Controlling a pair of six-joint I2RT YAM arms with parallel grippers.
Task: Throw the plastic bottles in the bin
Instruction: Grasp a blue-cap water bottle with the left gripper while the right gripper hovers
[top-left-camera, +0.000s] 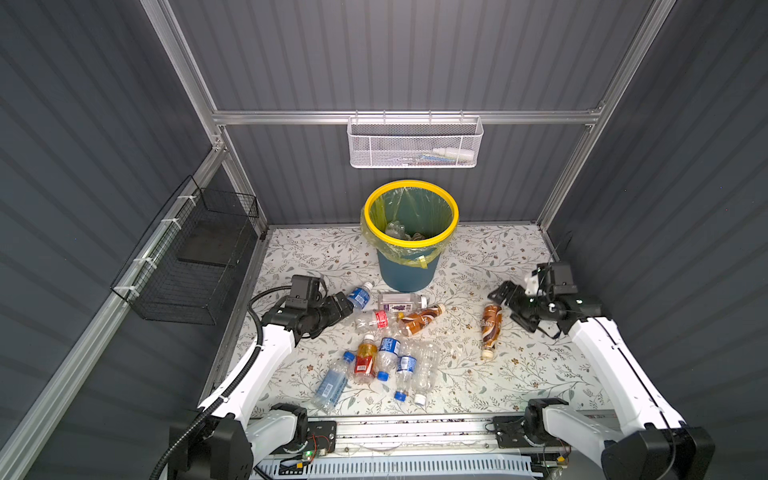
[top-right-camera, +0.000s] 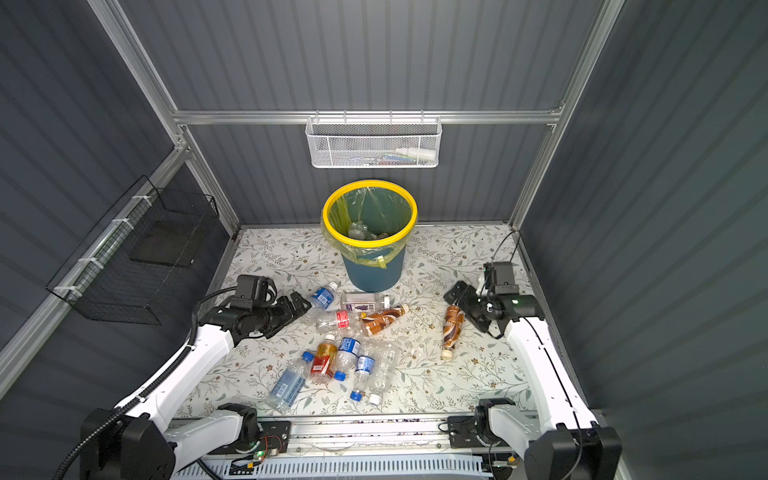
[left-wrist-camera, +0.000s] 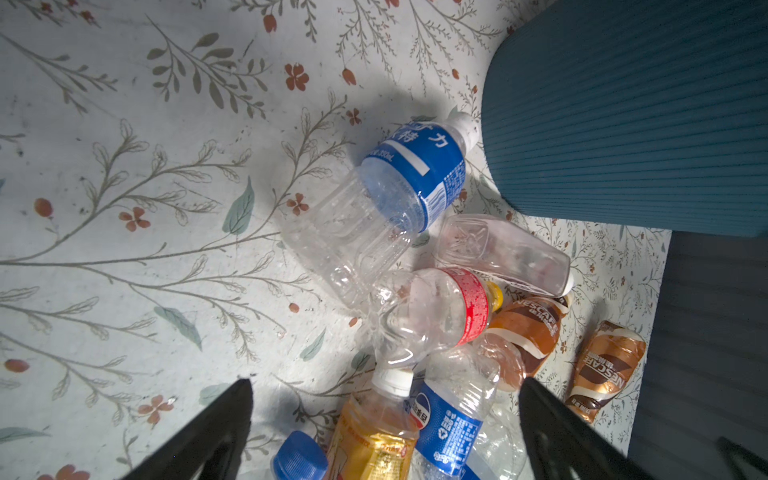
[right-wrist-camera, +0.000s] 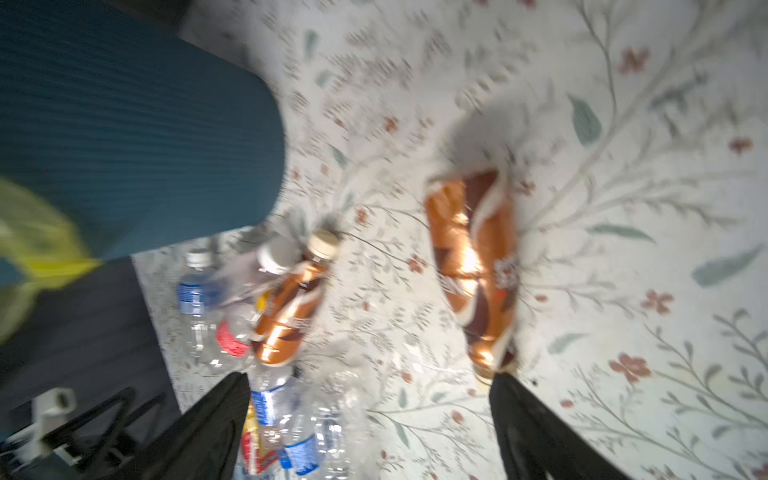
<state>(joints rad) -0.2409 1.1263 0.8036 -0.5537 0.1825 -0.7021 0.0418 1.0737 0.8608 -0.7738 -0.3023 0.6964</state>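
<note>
The bin (top-left-camera: 405, 274) (top-right-camera: 374, 274), dark teal with a yellow rim and liner bag, stands at the back centre and holds a few clear bottles (top-left-camera: 395, 228). Several plastic bottles lie in a loose pile (top-left-camera: 386, 345) on the floral table. My left gripper (top-left-camera: 345, 302) (left-wrist-camera: 384, 386) hovers open and empty, just left of a blue-labelled bottle (top-left-camera: 358, 296) (left-wrist-camera: 411, 178). A brown-labelled bottle (top-left-camera: 491, 328) (right-wrist-camera: 473, 266) lies alone to the right. My right gripper (top-left-camera: 506, 308) (right-wrist-camera: 370, 378) is open, empty, beside that bottle's far end.
A white mesh basket (top-left-camera: 415, 143) hangs on the back rail above the bin. A black wire basket (top-left-camera: 195, 266) is fixed to the left wall. Dark panel walls close three sides, and a metal rail (top-left-camera: 415, 428) runs along the front edge.
</note>
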